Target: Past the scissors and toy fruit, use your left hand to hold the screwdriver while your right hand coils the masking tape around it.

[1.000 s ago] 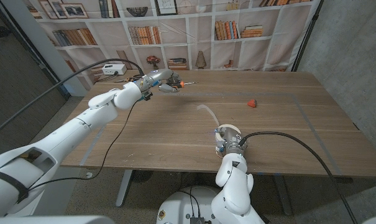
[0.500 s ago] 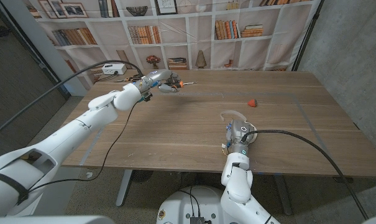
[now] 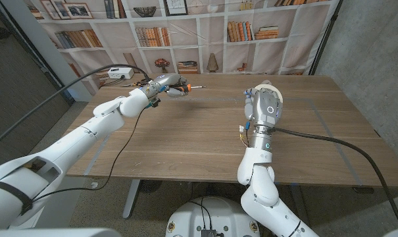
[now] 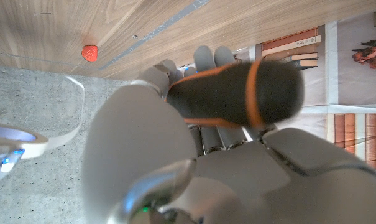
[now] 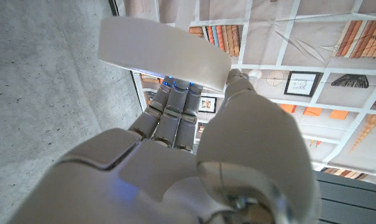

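Over the far left part of the wooden table, my left hand is raised off the surface and holds the screwdriver, whose thin shaft points toward the middle of the table. From the left wrist camera I see its fingers wrapped around the black handle with orange bands, the butt end sticking out past the hand. My right hand is lifted high above the table near its middle, well apart from the left hand, and grips the masking tape roll; the right wrist view shows the pale roll pinched between the thumb and the fingers. In the left wrist view a loose strip hangs from the roll. A small red toy fruit lies on the wood.
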Controlling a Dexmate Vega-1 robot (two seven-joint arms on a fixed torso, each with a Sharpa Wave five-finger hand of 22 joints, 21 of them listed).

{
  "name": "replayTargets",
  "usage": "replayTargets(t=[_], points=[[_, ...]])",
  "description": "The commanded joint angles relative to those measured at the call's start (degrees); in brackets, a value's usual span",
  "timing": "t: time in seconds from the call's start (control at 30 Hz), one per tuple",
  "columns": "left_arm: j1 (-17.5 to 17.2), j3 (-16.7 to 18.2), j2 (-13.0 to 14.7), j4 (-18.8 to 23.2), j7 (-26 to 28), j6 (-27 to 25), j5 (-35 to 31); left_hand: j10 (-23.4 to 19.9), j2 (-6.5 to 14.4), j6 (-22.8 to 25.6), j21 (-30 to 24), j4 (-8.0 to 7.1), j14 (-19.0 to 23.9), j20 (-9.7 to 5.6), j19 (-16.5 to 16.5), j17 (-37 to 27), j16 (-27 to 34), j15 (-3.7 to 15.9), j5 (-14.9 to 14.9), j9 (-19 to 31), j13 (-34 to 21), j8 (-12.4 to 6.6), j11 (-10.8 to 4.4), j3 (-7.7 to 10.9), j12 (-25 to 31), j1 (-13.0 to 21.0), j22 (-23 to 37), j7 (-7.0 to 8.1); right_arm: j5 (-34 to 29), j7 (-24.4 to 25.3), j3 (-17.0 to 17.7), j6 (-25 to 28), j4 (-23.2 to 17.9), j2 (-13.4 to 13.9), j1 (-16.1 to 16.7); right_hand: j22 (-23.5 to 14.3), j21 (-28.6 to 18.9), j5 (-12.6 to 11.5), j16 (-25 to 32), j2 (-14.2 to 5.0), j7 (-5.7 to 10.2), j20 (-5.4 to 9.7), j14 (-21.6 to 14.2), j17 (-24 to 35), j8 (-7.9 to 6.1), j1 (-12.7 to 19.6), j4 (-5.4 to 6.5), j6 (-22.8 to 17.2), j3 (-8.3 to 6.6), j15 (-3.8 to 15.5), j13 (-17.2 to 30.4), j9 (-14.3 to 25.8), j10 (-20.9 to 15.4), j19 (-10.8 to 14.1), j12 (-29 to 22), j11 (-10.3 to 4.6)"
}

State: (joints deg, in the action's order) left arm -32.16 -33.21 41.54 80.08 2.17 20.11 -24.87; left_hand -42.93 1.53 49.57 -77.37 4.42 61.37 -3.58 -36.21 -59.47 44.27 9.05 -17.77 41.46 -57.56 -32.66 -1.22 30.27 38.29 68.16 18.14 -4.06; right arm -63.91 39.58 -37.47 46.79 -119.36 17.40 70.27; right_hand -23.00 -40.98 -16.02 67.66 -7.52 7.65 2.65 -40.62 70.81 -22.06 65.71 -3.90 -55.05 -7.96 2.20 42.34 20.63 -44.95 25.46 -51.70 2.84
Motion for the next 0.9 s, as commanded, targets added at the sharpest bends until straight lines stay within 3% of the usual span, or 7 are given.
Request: replayTargets(t=[0.03,0.13,0.33,0.5,0.67,0.8,0.9], points=[[0.96,-0.49,-0.69,-2.1,0.99,1.87,0.09,0.06,8.28,0.71,-0.39,-3.21,0.26,-5.2,-0.14,-0.28,0.04,0.36,0.06,0.2,-0.23,0.13,-0.17,3.51,-0.2,8.02,0.11,0.37,1.56,-16.19,0.03,1.22,-11.82,3.25,-1.89,-0.2,-0.8,-0.61,0.6,-1.8,-4.83,2.01,-1.64,0.15,-0.28,1.63,-0.01,-4.05,-0.36,10.35,0.4,0.81,-8.9,0.35,-0.43,-9.1],[1.08,-0.51,-0.76,-2.5,1.25,2.5,0.16,-0.02,8.26,0.69,-0.46,-3.21,0.25,-5.19,-0.11,-0.31,0.0,0.32,0.11,0.26,-0.24,0.14,-0.15,3.59,-0.22,7.96,0.05,0.38,2.07,-25.18,0.31,4.52,-14.8,2.36,-3.47,-0.25,-1.24,-0.71,0.84,-1.93,-5.07,1.26,-1.8,0.17,-0.34,1.9,-0.12,-3.83,-0.46,10.34,0.73,1.35,-8.78,0.53,-0.59,-8.93],[1.5,-0.63,-1.3,-4.19,1.01,4.68,1.44,-0.11,8.22,0.87,-0.63,-3.21,0.18,-5.21,-0.02,-0.6,0.0,0.42,0.23,0.15,-0.32,0.25,-0.23,3.76,-0.29,7.82,-0.12,0.33,6.66,-38.67,2.65,10.7,-18.65,-0.1,-7.36,-0.34,-2.19,-0.78,1.5,-2.21,-6.01,-0.39,-2.2,0.27,-0.53,2.5,-0.37,-3.47,-0.78,10.34,1.09,2.51,-9.11,0.87,-0.93,-8.4],[2.42,-0.94,-2.2,-6.53,0.23,7.45,2.91,-0.07,8.09,0.99,-0.92,-3.31,0.29,-5.11,0.15,-0.85,0.04,0.55,0.28,0.37,-0.4,0.18,-0.3,4.02,-0.42,7.57,0.14,0.5,11.72,-45.04,4.42,16.39,-18.66,-2.23,-12.11,-0.38,-3.23,-0.67,2.48,-2.32,-6.97,-1.19,-2.67,0.34,-0.79,3.17,-0.73,-3.35,-1.15,10.29,1.04,3.69,-9.71,1.35,-1.12,-7.68],[2.99,-0.94,-3.02,-8.03,0.92,9.88,3.16,0.1,8.03,0.94,-0.96,-3.49,0.16,-5.14,0.16,-1.43,0.21,0.64,0.24,0.62,-0.78,0.14,-0.47,4.35,-0.39,7.3,0.22,0.58,16.08,-48.7,4.02,22.06,-18.53,-1.3,-16.97,-0.37,-4.22,-0.5,3.5,-2.42,-7.7,-1.85,-3.53,0.36,-1.08,3.7,-1.02,-3.64,-1.49,10.3,0.88,4.62,-10.24,2.0,-1.24,-7.12],[3.36,-1.11,-3.45,-8.11,0.52,10.3,2.97,0.12,7.99,0.84,-1.13,-3.57,0.17,-5.21,0.24,-1.47,0.08,0.55,0.23,0.8,-0.93,0.18,-0.52,4.64,-0.46,7.1,0.38,0.6,21.2,-51.95,2.85,29.53,-18.42,-0.62,-23.13,-0.34,-4.95,-0.31,4.14,-2.5,-8.33,-2.36,-3.96,0.32,-1.17,4.13,-1.26,-3.61,-1.8,10.21,0.74,5.27,-10.32,2.37,-1.2,-6.69],[3.33,-1.02,-3.56,-7.73,0.68,10.28,2.64,-0.05,7.95,0.86,-1.19,-3.53,0.14,-5.18,0.36,-1.63,0.1,0.56,0.24,0.76,-0.6,0.25,-0.46,4.73,-0.67,7.05,0.4,0.69,27.49,-52.79,4.72,32.43,-18.91,-1.23,-25.5,-0.3,-5.4,-0.15,4.54,-2.45,-8.75,-2.73,-4.2,0.3,-1.19,4.46,-1.49,-3.55,-2.01,10.16,0.86,5.68,-10.3,2.42,-1.28,-6.17]])
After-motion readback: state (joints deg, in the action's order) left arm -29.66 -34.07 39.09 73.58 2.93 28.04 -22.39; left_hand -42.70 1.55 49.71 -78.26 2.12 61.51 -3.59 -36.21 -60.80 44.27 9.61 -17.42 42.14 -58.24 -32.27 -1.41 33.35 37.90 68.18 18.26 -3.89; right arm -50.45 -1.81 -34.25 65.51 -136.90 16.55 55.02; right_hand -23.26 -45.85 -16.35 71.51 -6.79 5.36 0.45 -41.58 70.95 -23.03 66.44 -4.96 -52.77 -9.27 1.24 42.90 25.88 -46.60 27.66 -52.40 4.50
